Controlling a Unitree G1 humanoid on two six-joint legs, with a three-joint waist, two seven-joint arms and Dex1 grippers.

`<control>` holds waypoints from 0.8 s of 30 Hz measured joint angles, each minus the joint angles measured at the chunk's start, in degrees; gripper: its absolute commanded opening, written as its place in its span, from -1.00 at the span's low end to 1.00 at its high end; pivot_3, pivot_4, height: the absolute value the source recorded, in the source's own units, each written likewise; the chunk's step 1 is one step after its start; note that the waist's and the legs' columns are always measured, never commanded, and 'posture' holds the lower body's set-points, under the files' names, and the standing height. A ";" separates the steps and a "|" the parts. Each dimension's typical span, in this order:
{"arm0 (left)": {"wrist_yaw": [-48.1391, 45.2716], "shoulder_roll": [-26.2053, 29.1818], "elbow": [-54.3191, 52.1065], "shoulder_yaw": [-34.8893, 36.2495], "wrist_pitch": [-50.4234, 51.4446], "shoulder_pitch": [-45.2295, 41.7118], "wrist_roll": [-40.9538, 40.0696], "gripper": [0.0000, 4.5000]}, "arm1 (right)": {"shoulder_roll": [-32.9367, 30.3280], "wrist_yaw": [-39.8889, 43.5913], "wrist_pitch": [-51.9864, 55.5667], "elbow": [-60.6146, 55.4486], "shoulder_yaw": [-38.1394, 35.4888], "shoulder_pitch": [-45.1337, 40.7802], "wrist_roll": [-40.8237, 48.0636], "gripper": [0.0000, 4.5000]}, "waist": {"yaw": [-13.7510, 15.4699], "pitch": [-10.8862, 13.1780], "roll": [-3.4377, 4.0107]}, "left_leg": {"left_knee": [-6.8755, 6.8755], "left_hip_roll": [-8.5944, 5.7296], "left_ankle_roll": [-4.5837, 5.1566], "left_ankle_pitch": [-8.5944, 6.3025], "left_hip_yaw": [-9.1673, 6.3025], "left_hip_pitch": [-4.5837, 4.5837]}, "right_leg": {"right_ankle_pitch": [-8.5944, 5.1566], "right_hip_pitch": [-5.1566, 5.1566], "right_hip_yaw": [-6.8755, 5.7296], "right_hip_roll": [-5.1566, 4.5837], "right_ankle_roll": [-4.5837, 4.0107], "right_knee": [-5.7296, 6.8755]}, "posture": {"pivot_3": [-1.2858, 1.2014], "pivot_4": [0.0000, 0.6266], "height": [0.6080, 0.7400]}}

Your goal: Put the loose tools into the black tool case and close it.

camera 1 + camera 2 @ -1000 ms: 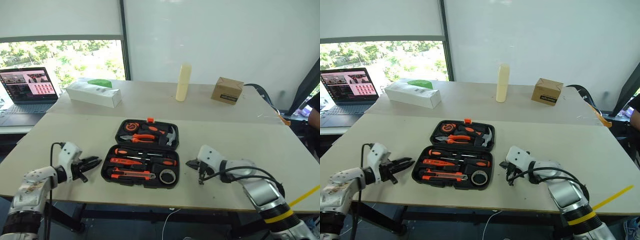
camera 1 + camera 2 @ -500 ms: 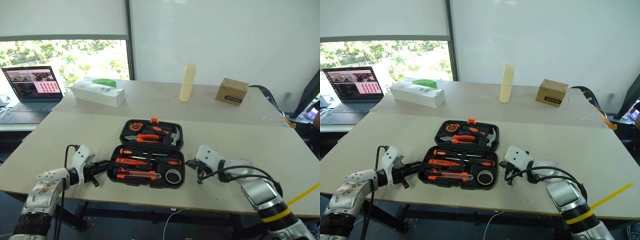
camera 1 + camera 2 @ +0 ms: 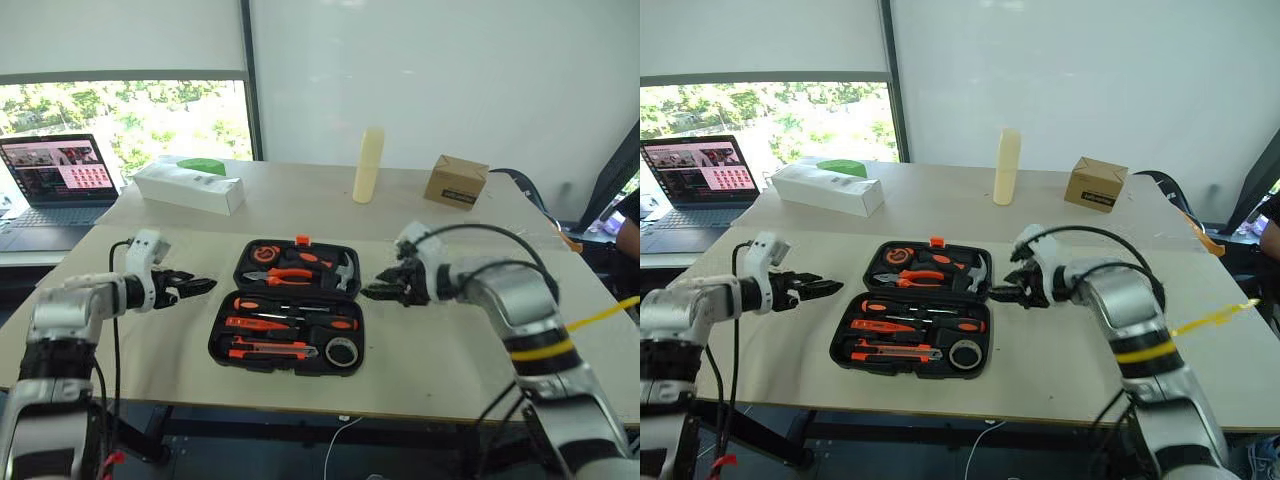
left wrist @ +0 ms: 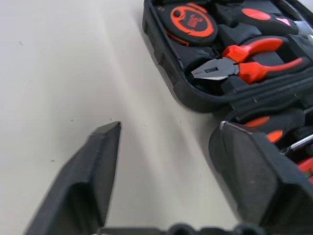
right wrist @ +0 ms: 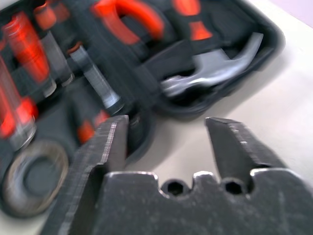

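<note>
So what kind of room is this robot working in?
Likely an office or lab: pale tables pushed together, an open laptop beside a big window, and a cardboard box near a plain white wall.

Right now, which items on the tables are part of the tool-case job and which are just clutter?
Job:
- black tool case, lying open
- screwdrivers, utility knife and tape roll, all in the case's near half
- left gripper and right gripper, both open, flanking the case

Clutter:
- laptop
- white oblong box
- cream cylinder
- cardboard box
</note>
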 measured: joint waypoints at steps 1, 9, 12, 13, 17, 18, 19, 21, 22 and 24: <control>0.63 -1.39 1.55 -0.53 1.32 -1.87 0.02 0.85 | 0.86 -1.32 1.17 3.16 0.01 -2.19 -0.20 0.87 | -0.02 0.00 0.00 | -0.01 -0.01 -0.27 0.16 0.00 -0.12 | 0.03 -0.05 -0.02 0.00 0.05 -0.02 | 0.03 -0.52 1.00; 6.26 -7.20 11.95 -2.53 0.75 -10.29 3.34 0.85 | 7.50 -7.81 1.85 20.94 -0.05 -10.61 -2.28 0.87 | -0.63 0.00 0.00 | -0.10 -0.09 -0.32 0.18 0.07 -0.47 | 0.02 -0.41 0.01 -0.06 0.16 -0.18 | 0.03 -0.52 1.00; 7.78 -8.30 14.74 -2.54 -0.54 -11.34 3.94 0.85 | 9.46 -8.48 0.66 25.32 0.01 -12.39 -2.65 0.87 | -0.89 0.00 0.00 | -0.10 -0.09 -0.33 0.19 0.10 -0.51 | 0.02 -0.50 0.02 -0.07 0.16 -0.13 | 0.03 -0.52 1.00; 8.04 -8.44 15.41 -2.54 -0.89 -11.54 4.33 0.85 | 9.56 -8.63 0.25 26.18 0.06 -12.61 -2.87 0.87 | -0.97 0.00 0.00 | -0.10 -0.09 -0.34 0.19 0.10 -0.52 | 0.02 -0.50 0.02 -0.07 0.16 -0.13 | 0.03 -0.52 1.00; 8.71 -8.84 17.75 -2.39 -1.89 -12.59 4.96 0.85 | 10.47 -8.64 -1.17 29.46 0.34 -13.09 -3.79 0.56 | -1.25 0.00 0.00 | -0.08 -0.09 -0.36 0.21 0.11 -0.51 | 0.03 -0.50 0.04 -0.08 0.16 -0.07 | 0.03 -0.52 1.00; 8.97 -8.93 18.32 -2.27 -2.29 -12.83 5.19 0.63 | 10.89 -8.71 -1.66 30.56 0.34 -13.71 -3.98 0.41 | -1.35 0.00 0.00 | -0.08 -0.09 -0.40 0.23 0.11 -0.50 | 0.03 -0.50 0.05 -0.08 0.16 -0.06 | 0.03 -0.52 1.00; 9.43 -9.32 18.70 -2.05 -3.03 -13.07 5.37 0.51 | 11.35 -8.82 -2.23 31.68 0.36 -14.37 -4.36 0.24 | -1.37 0.00 0.00 | -0.08 -0.08 -0.43 0.26 0.10 -0.49 | 0.03 -0.50 0.05 -0.08 0.16 -0.02 | 0.03 -0.52 1.00; 9.98 -9.67 19.48 -1.86 -3.64 -13.46 5.47 0.18 | 11.49 -8.85 -2.73 32.91 0.35 -14.92 -4.59 -0.05 | -1.36 0.00 0.00 | -0.07 -0.08 -0.43 0.26 0.09 -0.47 | 0.03 -0.49 0.05 -0.08 0.16 0.02 | 0.03 -0.52 1.00; 9.91 -9.72 19.73 -1.66 -3.75 -13.50 5.41 0.08 | 11.58 -8.85 -3.02 33.33 0.15 -15.03 -4.52 -0.16 | -1.42 0.00 0.01 | -0.07 -0.08 -0.43 0.26 0.09 -0.46 | 0.03 -0.49 0.06 -0.08 0.16 0.03 | 0.03 -0.52 1.00; 9.73 -10.23 20.45 -1.35 -3.76 -14.03 5.37 -0.25 | 11.86 -9.17 -3.64 35.31 0.05 -16.23 -4.63 -0.50 | -1.41 0.00 0.01 | -0.07 -0.08 -0.44 0.27 0.09 -0.44 | 0.03 -0.46 0.06 -0.09 0.15 0.05 | 0.03 -0.52 1.00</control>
